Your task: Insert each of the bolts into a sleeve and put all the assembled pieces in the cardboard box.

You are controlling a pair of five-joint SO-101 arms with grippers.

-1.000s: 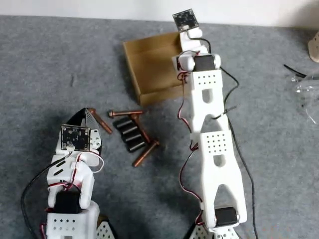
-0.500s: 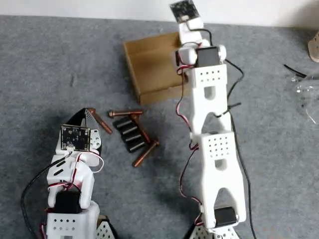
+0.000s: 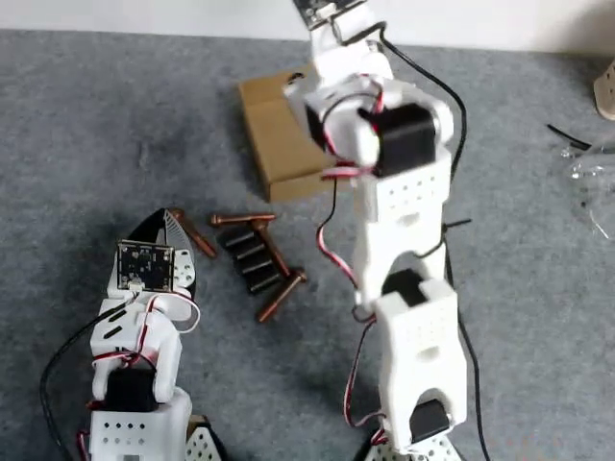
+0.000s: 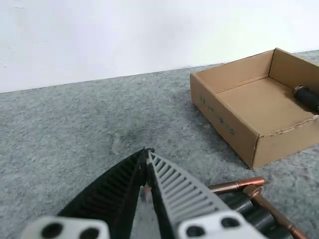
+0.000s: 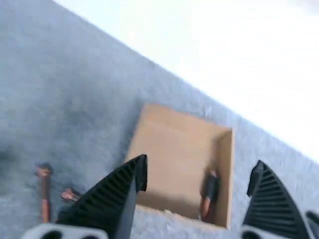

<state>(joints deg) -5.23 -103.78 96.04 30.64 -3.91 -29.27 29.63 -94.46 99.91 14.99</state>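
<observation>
The cardboard box [image 3: 267,130] [image 4: 234,102] [image 5: 174,149] stands at the back of the grey mat, with one bolt-in-sleeve piece [image 5: 209,193] [image 4: 306,98] lying in it along one wall. Several black sleeves [image 3: 250,257] lie in a row mid-table, and copper bolts [image 3: 242,219] [image 3: 281,294] lie around them. My right gripper [image 5: 199,174] hangs open and empty high above the box. My left gripper [image 4: 147,152] is shut low over the mat beside another bolt [image 3: 194,234], to the left of the sleeves.
The right arm [image 3: 408,192] stretches over the box's right side and hides it from above. A clear plastic item with a black cable [image 3: 584,158] lies at the right edge. A white wall [image 4: 124,35] bounds the mat at the back.
The right arm has risen and swung its wrist back and left above the box. The left arm, bolts and sleeves have not moved.
</observation>
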